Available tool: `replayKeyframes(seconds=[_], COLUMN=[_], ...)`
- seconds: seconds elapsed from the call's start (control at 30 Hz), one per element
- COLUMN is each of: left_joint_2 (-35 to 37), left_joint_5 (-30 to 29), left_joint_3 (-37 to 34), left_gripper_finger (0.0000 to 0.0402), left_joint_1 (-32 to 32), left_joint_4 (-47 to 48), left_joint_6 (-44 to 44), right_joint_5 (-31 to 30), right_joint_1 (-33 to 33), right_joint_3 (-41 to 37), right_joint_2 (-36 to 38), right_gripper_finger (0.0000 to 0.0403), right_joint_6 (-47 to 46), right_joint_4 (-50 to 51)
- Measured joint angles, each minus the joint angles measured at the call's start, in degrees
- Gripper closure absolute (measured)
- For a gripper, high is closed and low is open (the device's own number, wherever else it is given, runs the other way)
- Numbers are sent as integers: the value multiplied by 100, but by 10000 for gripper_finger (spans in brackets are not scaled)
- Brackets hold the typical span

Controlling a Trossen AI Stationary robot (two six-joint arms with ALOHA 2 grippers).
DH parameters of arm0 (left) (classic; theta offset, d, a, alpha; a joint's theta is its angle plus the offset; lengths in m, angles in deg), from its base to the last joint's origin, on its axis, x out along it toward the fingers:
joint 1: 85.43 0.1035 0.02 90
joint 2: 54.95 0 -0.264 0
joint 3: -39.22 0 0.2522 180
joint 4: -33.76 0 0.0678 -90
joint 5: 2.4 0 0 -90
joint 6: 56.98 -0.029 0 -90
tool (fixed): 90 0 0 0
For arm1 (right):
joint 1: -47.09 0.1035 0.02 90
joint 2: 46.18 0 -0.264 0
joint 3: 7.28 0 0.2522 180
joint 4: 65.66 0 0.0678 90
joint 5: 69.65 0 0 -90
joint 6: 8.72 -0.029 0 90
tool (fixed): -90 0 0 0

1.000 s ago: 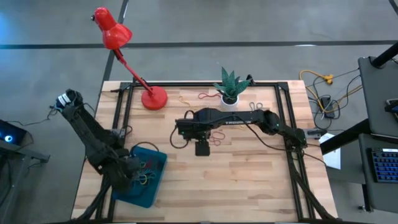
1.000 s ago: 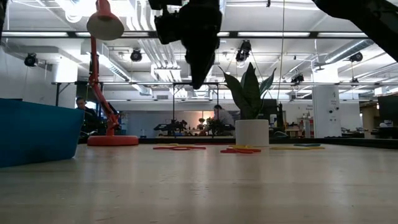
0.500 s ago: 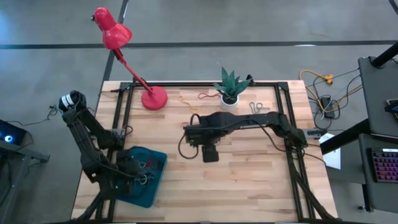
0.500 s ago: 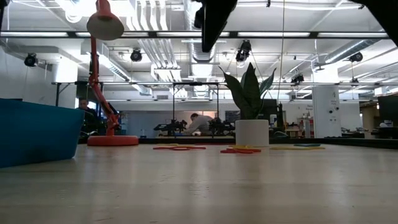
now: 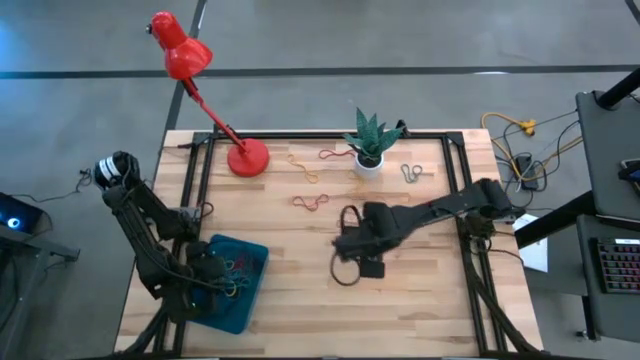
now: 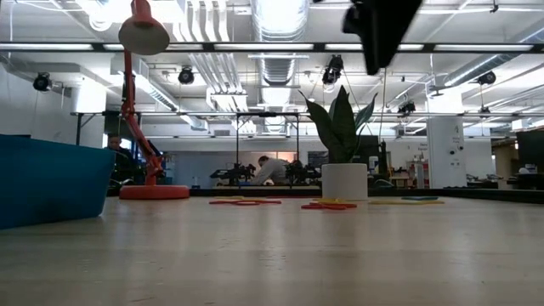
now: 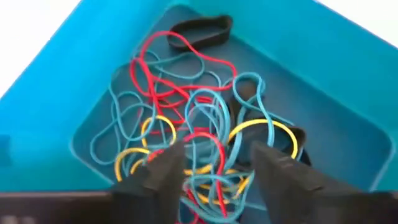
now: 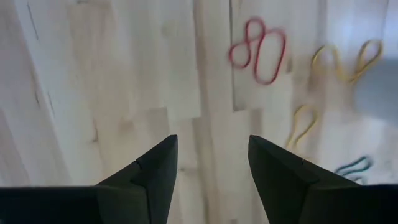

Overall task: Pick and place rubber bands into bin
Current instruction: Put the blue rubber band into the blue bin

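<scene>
Lower left of high view: left gripper (image 7: 214,165), fingers spread, above rubber bands (image 7: 186,124) heaped in bin (image 5: 232,285). Centre: right gripper (image 8: 208,165), spread, empty; loose red band (image 5: 310,202) nearby, upper left.

The bin (image 5: 232,283) sits at the surface's (image 5: 420,300) front left, bands (image 7: 186,137) piled in it. The lamp (image 5: 246,157) and pot (image 5: 369,160) stand along the back, loose bands (image 5: 311,202) between and before them.

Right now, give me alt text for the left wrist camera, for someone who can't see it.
The open left gripper hovers over a tangled pile of red, yellow, grey-blue and dark rubber bands lying inside the teal bin.
</scene>
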Motion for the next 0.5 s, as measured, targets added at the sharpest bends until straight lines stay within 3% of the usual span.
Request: replayKeyframes(seconds=[0.13,0.27,0.5], left_joint_2=[107,383,1142], left_joint_5=[531,1169,879], left_joint_3=[41,157,471], left_gripper_finger=[165,139,137], left_joint_1=[0,-5,-4], left_joint_4=[-10,-260,-510], left_joint_6=[-190,-349,-244], right_joint_5=[30,367,721], right_joint_1=[260,291,-201], right_joint_3=[-980,-1594,-2418], right_joint_2=[440,572,817], right_gripper_finger=[220,220,220], right_joint_6=[-574,-914,-1359], right_joint_4=[-664,-1414,-1816])
